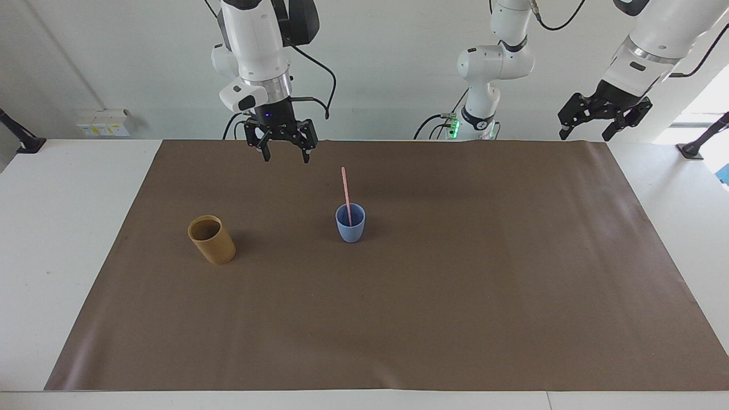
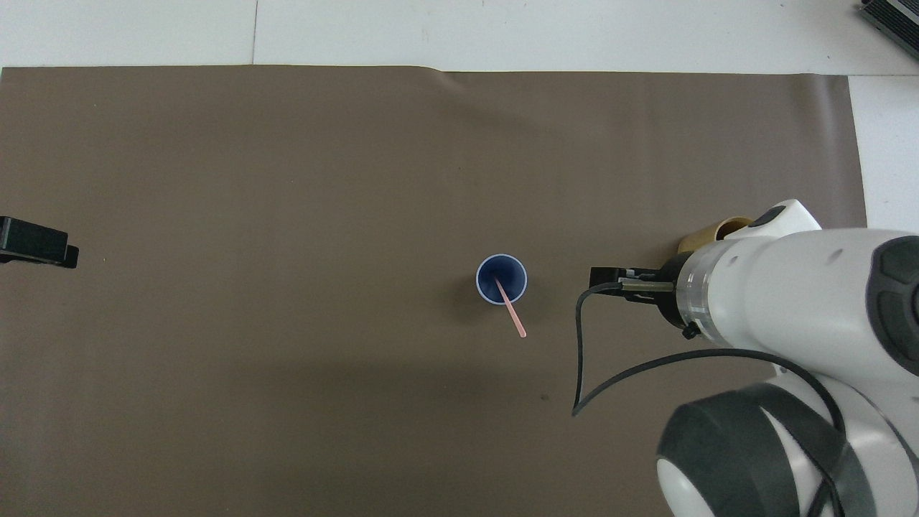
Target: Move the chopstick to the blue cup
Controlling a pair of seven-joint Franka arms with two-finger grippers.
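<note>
A thin pale-pink chopstick (image 1: 345, 189) stands in the blue cup (image 1: 350, 223), its lower end inside and its long axis nearly upright, leaning a little so that the free top end tips toward the robots. Nothing touches it. The blue cup sits upright near the middle of the brown mat (image 1: 398, 319).

Taking the blue cup as the landmark: the right gripper (image 1: 283, 156) hangs in the air, well apart from the cup, over the mat about as far from the robots as the cup and toward the right arm's end of the table. Its arm comes almost straight down with the wrist vertical, the fingers pointing at the mat and spread wide, holding nothing. A tan cup (image 1: 211, 239) stands on the mat toward the right arm's end, slightly farther from the robots than the blue cup. The left gripper (image 1: 588, 134) waits high over the mat's corner at the left arm's end, pointing almost straight down, fingers apart and empty
</note>
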